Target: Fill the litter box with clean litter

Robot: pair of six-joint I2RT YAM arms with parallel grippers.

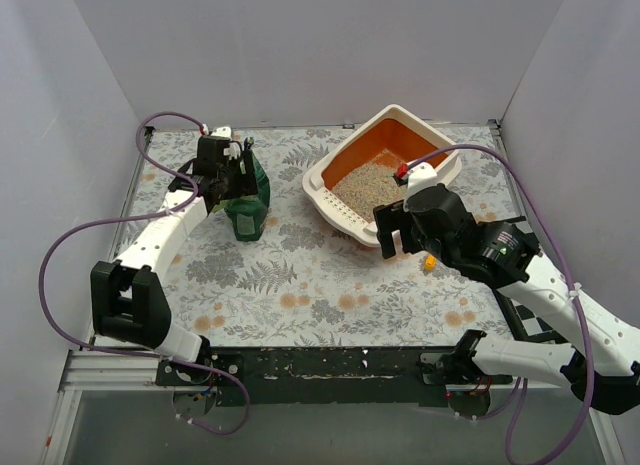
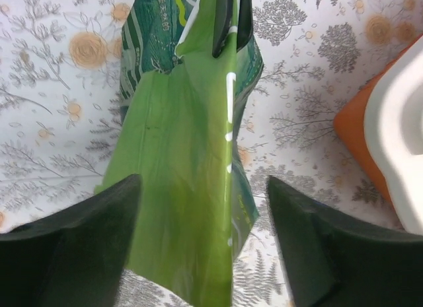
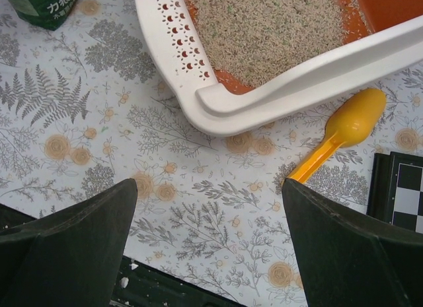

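Litter box, large rectangular cream-white plastic tray with orange inside (image 1: 335,207), sits upper right in top view. Beige-grey sandy clean litter (image 1: 368,183) covers part of its floor; some orange is bare. Left end effector (image 2: 201,188) spread wide astride upright glossy green crinkled bag (image 1: 247,200), likely gripping or releasing. Right end effector (image 3: 208,188) wide, empty, beside yellow plastic scoop (image 3: 347,125).

What seems a yellow scoop (image 1: 429,261) hides mostly behind the right arm (image 1: 500,250); the right wrist view crops the litter box (image 3: 297,86).
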